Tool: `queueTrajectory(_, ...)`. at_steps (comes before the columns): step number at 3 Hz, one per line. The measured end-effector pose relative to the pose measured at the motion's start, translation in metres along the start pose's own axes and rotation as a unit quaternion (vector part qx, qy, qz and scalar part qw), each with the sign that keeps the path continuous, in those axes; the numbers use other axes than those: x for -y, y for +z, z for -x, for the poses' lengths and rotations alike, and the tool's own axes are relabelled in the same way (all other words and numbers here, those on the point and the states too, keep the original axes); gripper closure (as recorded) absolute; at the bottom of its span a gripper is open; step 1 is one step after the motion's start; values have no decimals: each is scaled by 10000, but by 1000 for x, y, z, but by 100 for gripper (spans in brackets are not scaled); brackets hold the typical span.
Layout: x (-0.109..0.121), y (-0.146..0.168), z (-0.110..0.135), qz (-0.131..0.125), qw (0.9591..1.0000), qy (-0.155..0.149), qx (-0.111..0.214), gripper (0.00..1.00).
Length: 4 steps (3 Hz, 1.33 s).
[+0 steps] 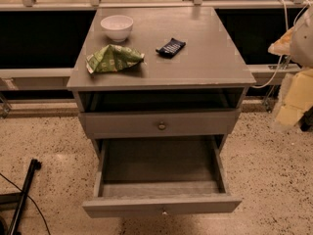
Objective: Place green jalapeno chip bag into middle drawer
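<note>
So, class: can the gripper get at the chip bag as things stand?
Probably yes. The bag lies uncovered on the cabinet top, with the bowl behind it and the packet apart. The gripper is off at the right edge.

The gripper [292,99] hangs at the right edge of the view, beside the right side of the cabinet [210,62] and apart from it. Everything else is to the left of the gripper. The packet [170,47] lies on the cabinet top and is the thing nearest to the gripper. Further left, near the front left corner of the top, lies the chip bag [113,58]. The bowl [117,27] stands just behind the bag. Under the top is the closed drawer front [122,124] with its knob [162,126]. Below it, down and to the left of the gripper, the open drawer [161,168] is pulled out to the front.
</note>
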<state>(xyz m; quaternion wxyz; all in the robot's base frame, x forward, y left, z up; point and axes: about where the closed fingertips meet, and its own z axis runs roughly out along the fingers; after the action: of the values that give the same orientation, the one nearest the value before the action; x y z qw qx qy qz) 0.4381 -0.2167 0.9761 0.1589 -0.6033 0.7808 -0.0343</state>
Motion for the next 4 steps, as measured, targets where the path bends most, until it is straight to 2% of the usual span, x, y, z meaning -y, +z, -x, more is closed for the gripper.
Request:
queueTrajectory(1,0,0,0,0,10000,-1,0,0)
queueTrajectory(2,-10,18,66,233,9968,-747,182,0)
queueTrajectory(3,-33,19,140,225,9812,-1787,692,0)
queueTrajectory(4,-38,14,155,130,9729,-2153,828,0)
